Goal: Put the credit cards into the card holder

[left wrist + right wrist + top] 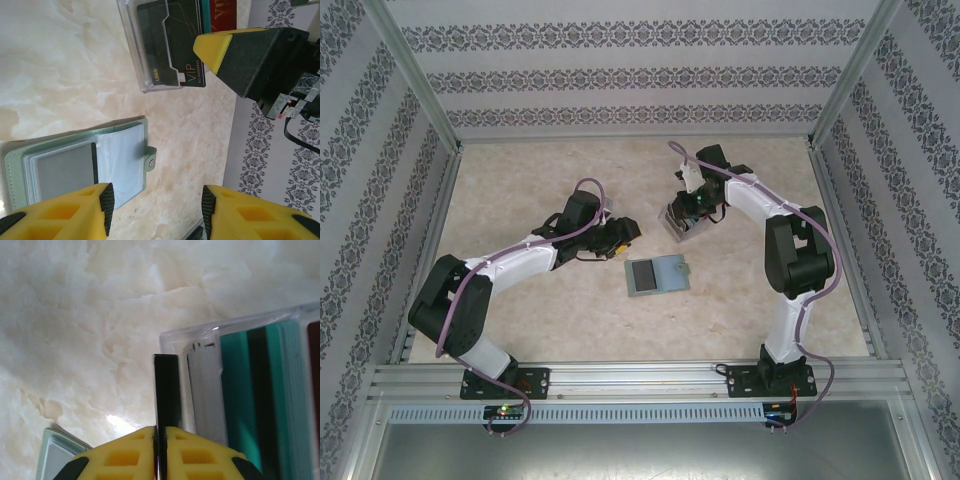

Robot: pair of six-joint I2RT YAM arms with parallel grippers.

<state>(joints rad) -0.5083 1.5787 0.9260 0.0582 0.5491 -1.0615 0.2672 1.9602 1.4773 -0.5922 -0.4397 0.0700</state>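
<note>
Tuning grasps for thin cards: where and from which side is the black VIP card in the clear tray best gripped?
Pinch the black VIP card by the edge sticking out of the clear tray, coming from the tray's open side, one finger per flat face. It stands in a slot, so probably only that edge is free.

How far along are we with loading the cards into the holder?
Done: one dark grey card sits in a sleeve of the open card holder. Under way: the right gripper has its fingers at, not yet shut on, a black card at the clear tray. Remaining: teal cards and a red card wait in the tray; the left gripper is open, empty.
</note>
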